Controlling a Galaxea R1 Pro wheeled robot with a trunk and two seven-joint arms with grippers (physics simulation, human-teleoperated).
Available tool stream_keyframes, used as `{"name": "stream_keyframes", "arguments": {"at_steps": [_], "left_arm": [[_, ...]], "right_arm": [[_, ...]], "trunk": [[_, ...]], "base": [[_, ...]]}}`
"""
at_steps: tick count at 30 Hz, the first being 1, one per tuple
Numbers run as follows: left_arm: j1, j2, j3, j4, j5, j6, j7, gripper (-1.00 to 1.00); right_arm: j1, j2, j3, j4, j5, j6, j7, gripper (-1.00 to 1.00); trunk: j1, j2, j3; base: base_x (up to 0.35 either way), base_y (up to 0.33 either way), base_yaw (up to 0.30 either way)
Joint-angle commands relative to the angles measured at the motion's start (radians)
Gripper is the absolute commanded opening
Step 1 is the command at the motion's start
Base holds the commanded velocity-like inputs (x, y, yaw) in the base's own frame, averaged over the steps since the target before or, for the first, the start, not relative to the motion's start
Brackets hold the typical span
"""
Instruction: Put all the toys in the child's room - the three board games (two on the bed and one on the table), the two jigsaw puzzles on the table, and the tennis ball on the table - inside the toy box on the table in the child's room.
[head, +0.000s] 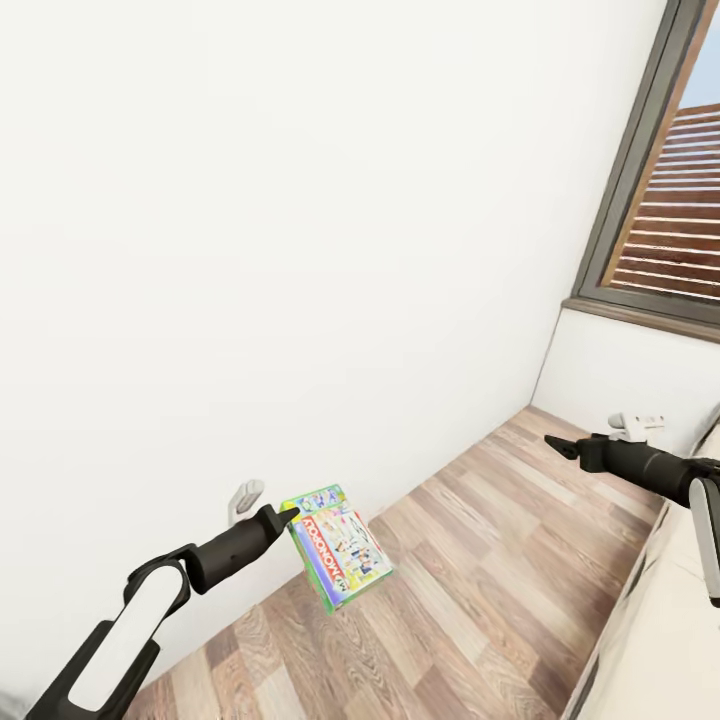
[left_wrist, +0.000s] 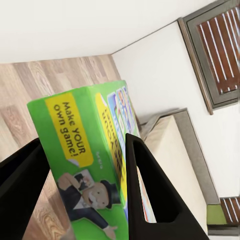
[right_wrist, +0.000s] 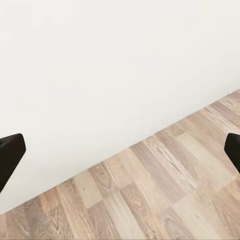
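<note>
A: Board game, a flat rectangular green-and-white printed cardboard box (head: 338, 546), is clamped in the black two-finger left gripper (head: 290, 518). It hangs tilted in the air above the light wood-plank floor (head: 480, 560), near the plain white wall (head: 250, 250), carried by nothing else.

B: Grip details?

A: In the left wrist view the two black fingers (left_wrist: 150, 190) press on opposite faces of the box (left_wrist: 87, 165), near one end. Most of the box sticks out past the fingertips.

B: Right side?

A: Black right gripper (head: 562, 446) holds nothing; in the right wrist view the fingertips (right_wrist: 10, 155) sit wide apart at the frame edges with only wall and floor between.

B: Risks?

A: My guess: the pinch is near one end, so the box's weight could twist it in the fingers and slip it out during the drive or a turn of the trunk. It would land on the floor, hard to pick up flat. The arm is near the wall, so a swing could knock the box.

B: Any text?

A: The top face reads "MONOPOLY", upside down in the head view. A yellow label on the green side says "Make YOUR own game!", with a cartoon man in a top hat below. Other print is too small.

B: Surroundings?

A: Dark-framed window with brown slats (head: 670, 190) at the right, a pale bed edge (head: 670, 600) in the lower right corner.
</note>
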Motion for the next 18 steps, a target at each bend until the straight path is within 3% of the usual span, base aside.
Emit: {"name": "stream_keyframes", "arguments": {"at_steps": [1,14,16,18], "left_arm": [[-0.001,0.0,-0.002,-0.002,0.011,0.002,0.008,-1.0],[-0.001,-0.001,-0.002,0.001,0.008,-0.001,0.021,-1.0],[-0.001,-0.001,0.0,0.002,0.008,-0.001,0.021,-1.0],[-0.001,0.0,0.001,0.004,0.008,-0.001,0.022,-1.0]], "right_arm": [[-0.001,0.0,-0.001,-0.001,0.007,0.004,0.008,1.0],[0.0,-0.001,-0.001,-0.002,0.007,0.004,0.013,1.0],[0.015,-0.003,-0.001,-0.002,0.007,-0.002,0.069,1.0],[0.033,-0.009,-0.003,-0.002,0.008,-0.01,0.203,1.0]], "trunk": [[-0.004,0.007,0.002],[-0.054,0.098,0.043],[-0.061,0.112,0.049],[-0.069,0.126,0.055]], "base": [[0.0,0.0,0.294],[0.0,0.0,0.296],[0.0,0.0,0.298],[0.0,0.0,0.298]]}}
